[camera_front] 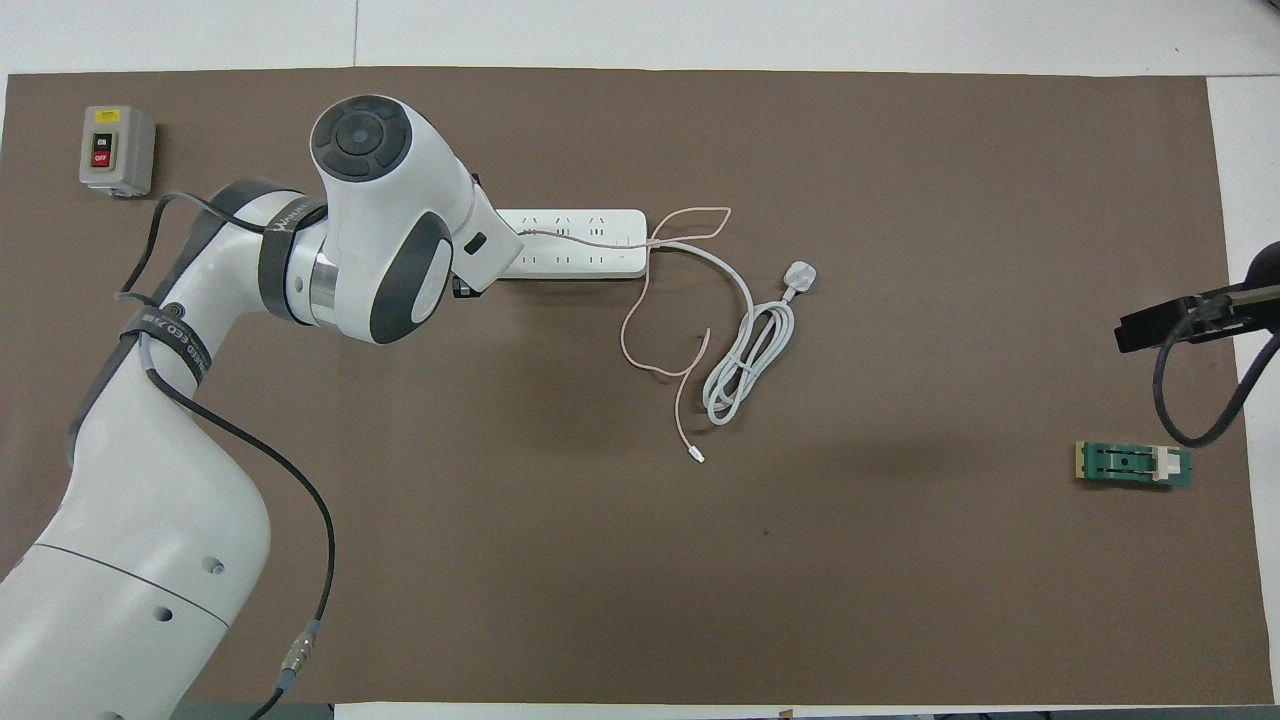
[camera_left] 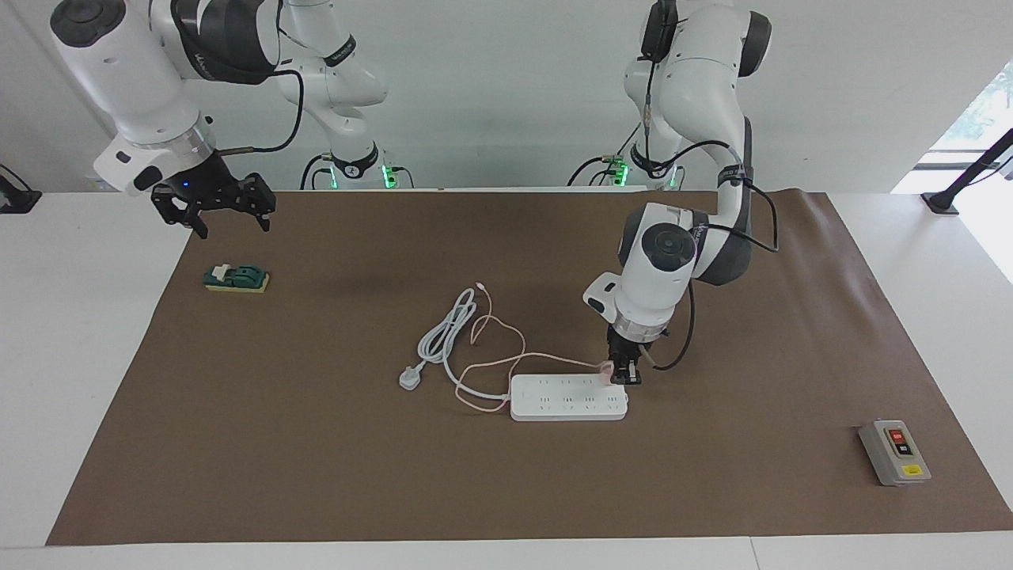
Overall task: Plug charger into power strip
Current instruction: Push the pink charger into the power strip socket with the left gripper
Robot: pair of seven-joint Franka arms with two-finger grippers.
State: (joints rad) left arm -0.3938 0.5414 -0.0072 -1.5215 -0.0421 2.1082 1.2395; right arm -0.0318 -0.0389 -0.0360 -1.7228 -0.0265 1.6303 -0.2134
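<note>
the left tool (camera_left: 627, 377) is down at the power strip (camera_left: 568, 397), at the strip's end toward the left arm's end of the table, over the edge nearer the robots. its fingers are pinched on the charger (camera_left: 607, 370), a small pale-pink cube that sits just above that corner of the strip; whether the prongs are in a socket cannot be told. in the overhead view the left arm's wrist covers the tool and that end of the strip (camera_front: 585, 243), so the charger is hidden there.

the charger's thin pink cable (camera_left: 506, 360) runs from the cube along the strip's edge nearer the robots, then loops over the brown mat (camera_left: 316, 443) toward the robots and ends in a small connector (camera_front: 699, 458) lying on the mat. the strip lies flat near the middle of the mat, its thick white cord (camera_left: 443, 332) coiled beside the pink cable, with the white three-pin plug (camera_left: 409, 378) resting on the mat toward the right arm's end.

the right tool (camera_left: 229, 223) waits in the air with its fingers spread, over the mat's edge at the right arm's end of the table, above a small green part (camera_left: 236, 278). a grey button box (camera_left: 894, 452) sits on the mat at the left arm's end, well apart from the strip.
</note>
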